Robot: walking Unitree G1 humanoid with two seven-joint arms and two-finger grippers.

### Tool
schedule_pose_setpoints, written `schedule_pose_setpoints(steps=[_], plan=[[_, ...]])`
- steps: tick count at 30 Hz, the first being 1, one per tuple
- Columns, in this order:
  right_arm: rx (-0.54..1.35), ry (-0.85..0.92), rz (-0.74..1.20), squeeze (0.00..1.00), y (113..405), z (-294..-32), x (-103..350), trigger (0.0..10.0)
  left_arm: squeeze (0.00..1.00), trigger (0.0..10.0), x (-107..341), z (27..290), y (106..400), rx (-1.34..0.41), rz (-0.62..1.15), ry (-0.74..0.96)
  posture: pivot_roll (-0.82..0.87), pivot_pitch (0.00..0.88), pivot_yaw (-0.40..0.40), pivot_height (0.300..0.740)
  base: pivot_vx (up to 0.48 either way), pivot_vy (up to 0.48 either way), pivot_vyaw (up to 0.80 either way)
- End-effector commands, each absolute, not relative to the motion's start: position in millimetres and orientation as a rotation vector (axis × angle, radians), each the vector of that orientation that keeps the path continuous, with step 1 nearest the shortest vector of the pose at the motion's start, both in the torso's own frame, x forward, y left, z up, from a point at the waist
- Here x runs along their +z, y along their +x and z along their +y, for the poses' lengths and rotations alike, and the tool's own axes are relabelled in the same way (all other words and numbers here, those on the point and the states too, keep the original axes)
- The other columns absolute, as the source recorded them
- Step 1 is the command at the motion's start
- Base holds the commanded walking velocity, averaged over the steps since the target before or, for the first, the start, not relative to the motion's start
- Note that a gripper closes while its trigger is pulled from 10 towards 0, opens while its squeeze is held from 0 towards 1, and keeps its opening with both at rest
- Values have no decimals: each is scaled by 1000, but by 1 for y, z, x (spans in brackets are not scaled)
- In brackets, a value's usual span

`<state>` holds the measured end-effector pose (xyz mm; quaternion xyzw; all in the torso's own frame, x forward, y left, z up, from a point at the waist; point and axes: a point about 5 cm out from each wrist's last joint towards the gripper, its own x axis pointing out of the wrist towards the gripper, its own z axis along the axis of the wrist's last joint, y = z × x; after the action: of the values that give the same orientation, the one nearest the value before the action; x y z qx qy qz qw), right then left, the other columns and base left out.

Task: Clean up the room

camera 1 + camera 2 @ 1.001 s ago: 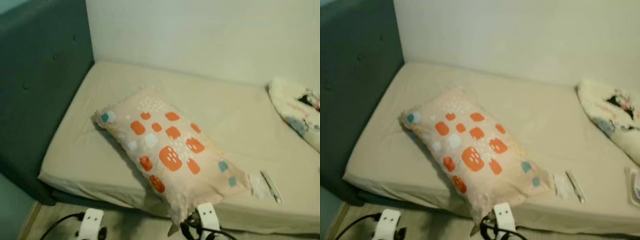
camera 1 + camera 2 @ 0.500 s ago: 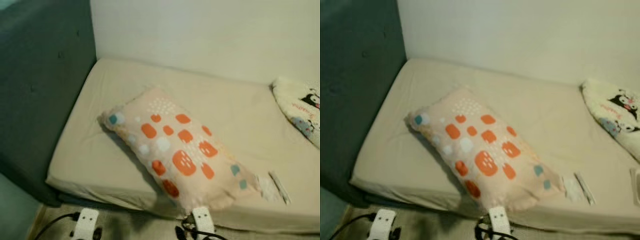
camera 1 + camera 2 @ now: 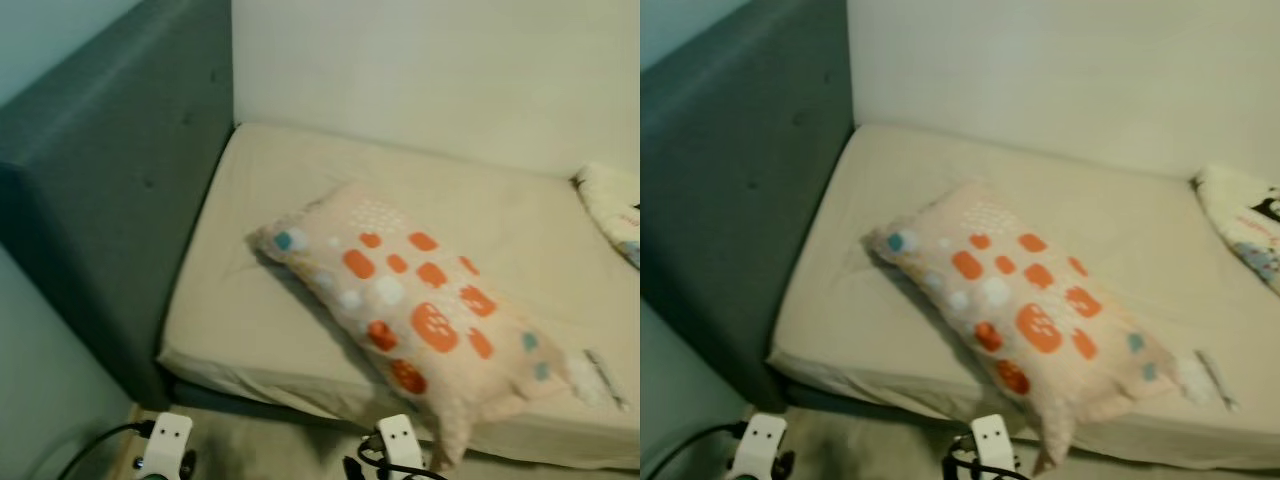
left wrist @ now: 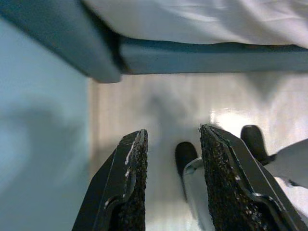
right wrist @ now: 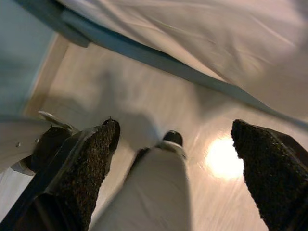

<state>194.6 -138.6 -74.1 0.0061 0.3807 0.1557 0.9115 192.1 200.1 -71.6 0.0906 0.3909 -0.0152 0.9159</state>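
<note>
Left eye view: pillow [image 3: 410, 305] blurred, overhanging bed [image 3: 250, 310].

Counted items. Beds: one bed [image 3: 300, 330], with one beige mattress and one dark teal headboard [image 3: 120, 220]. Pillows: one patterned pillow [image 3: 410, 300] bearing orange, teal and white spots. Other bedding: one printed white item [image 3: 612, 210], cut by the frame edge, kind unclear. Small flat things beside the pillow's corner: one packet [image 3: 603, 378] and one slim stick, blurred. Grippers: two, the left gripper [image 4: 172, 187] and the right gripper [image 5: 175, 168], each with two black fingers; robot feet beyond the fingers: two.
</note>
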Motion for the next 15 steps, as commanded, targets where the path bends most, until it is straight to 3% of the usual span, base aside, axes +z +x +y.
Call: schedule_pose_setpoints(steps=[1, 7, 15], plan=[[305, -2, 801, 0, 192, -147, -76, 10000, 0, 10000, -78, 193, 182, -55, 845, 183, 92, 46, -47, 733, 0, -439, 0], [301, 2, 804, 0, 190, -147, -77, 10000, 0, 10000, -79, 194, 181, -50, 847, 175, 90, 49, -44, 733, 0, -376, 0], [301, 7, 807, 0, 190, -146, -77, 10000, 0, 10000, -79, 194, 181, -59, 846, 182, 90, 49, -44, 733, 0, 0, 0]])
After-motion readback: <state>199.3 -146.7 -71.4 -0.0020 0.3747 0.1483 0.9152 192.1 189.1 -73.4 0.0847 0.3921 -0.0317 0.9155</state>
